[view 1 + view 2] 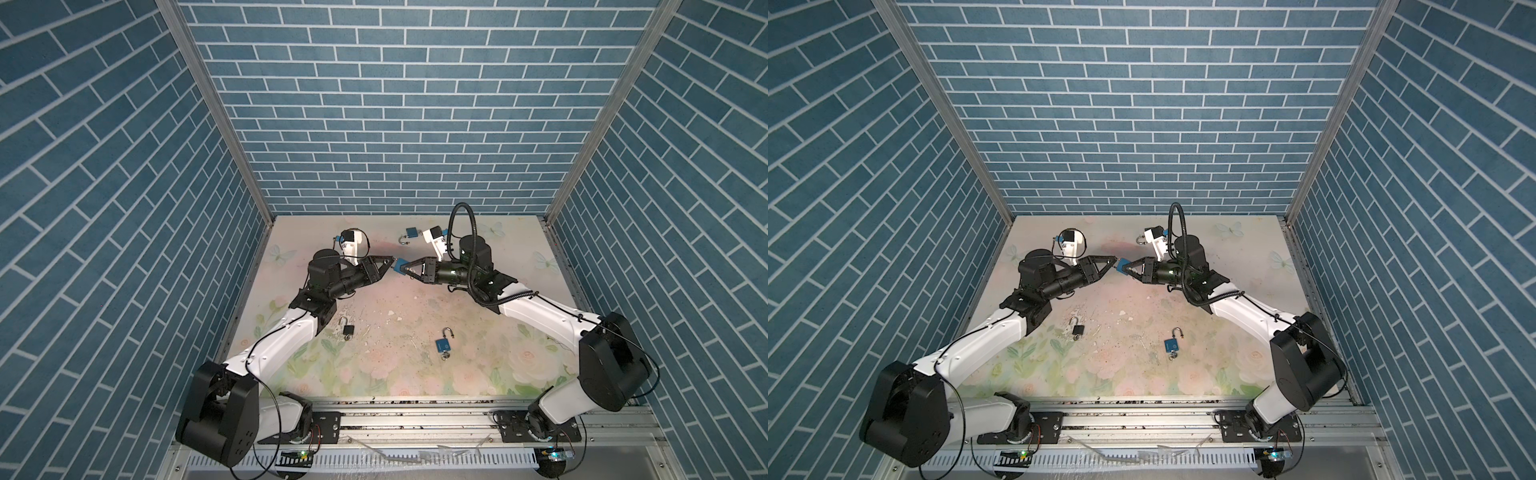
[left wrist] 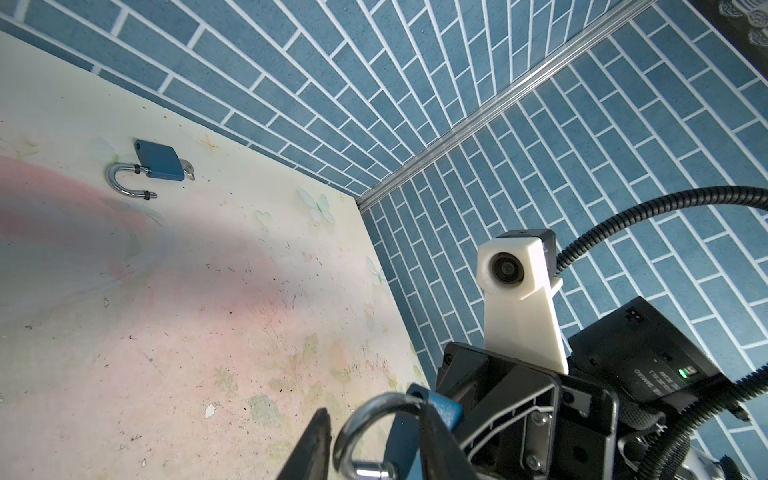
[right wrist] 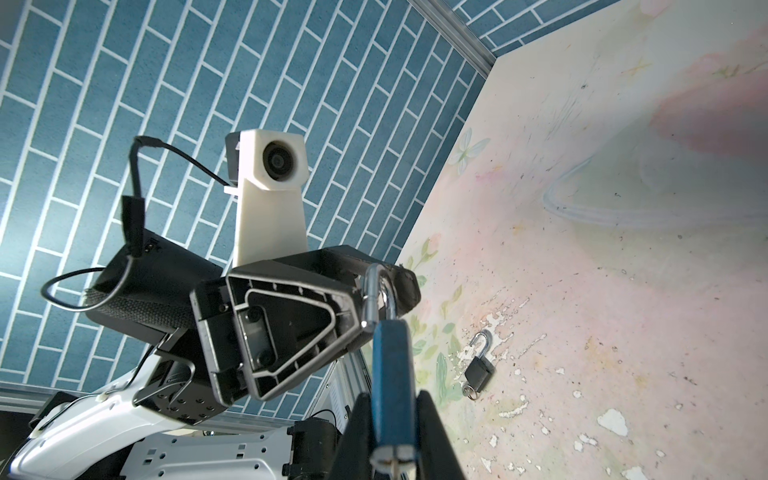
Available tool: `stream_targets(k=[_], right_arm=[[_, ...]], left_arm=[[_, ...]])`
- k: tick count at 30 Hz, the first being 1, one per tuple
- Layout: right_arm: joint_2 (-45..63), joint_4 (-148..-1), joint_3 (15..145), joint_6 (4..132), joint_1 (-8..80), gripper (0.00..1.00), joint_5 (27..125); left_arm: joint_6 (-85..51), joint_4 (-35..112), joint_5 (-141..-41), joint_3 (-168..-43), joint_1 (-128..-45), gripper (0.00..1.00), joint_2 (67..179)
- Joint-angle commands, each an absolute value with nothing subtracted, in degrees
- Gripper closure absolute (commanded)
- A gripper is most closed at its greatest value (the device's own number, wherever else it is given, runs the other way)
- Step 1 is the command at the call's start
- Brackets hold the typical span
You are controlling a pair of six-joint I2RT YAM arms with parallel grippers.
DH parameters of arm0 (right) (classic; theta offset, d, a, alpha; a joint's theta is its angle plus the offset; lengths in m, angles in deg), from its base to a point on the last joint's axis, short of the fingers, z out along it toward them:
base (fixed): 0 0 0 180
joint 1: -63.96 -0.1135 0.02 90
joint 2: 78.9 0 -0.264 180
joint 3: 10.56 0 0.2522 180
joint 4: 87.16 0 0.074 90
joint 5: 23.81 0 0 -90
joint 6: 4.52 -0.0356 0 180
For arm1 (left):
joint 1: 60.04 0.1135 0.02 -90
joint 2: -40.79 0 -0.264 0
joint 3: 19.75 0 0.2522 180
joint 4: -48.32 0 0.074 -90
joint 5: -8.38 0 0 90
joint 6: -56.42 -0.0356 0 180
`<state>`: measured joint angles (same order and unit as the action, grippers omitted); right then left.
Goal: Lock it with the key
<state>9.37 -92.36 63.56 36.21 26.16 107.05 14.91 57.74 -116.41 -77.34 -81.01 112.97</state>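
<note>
Holding the blue padlock (image 3: 390, 361) clamped in my right gripper (image 3: 392, 397); left gripper (image 2: 372, 419) straddles its shackle (image 2: 349, 428), can't tell if pinching. Next I'd push the shackle home.

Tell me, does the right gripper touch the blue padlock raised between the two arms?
Touching. The right wrist view shows the blue padlock pressed between both jaws of the right gripper, no gap.
</note>
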Motion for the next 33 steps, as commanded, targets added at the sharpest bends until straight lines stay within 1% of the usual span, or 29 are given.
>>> stream_targets(k=[1,7,14,27,33], right_arm=[[9.58,-96.24,63.48,35.03,26.19,1.00,108.37],[9.88,-96.34,63.22,35.29,26.22,1.00,108.63],[10.20,-95.91,62.97,35.67,26.25,1.00,108.71],[10.34,-97.05,63.23,35.12,26.15,1.00,109.41],[10.82,-98.17,63.34,34.26,26.17,1.00,110.09]], left_arm=[[14.62,58.85,-116.52,-77.69,-81.01,0.63,112.33],[13.88,57.35,-115.72,-77.73,-80.65,0.63,111.36],[14.36,57.10,-116.66,-77.56,-77.84,0.62,109.79],[14.07,56.39,-119.93,-78.69,-77.87,0.62,111.47],[14.37,57.53,-120.84,-78.60,-77.87,0.64,112.25]])
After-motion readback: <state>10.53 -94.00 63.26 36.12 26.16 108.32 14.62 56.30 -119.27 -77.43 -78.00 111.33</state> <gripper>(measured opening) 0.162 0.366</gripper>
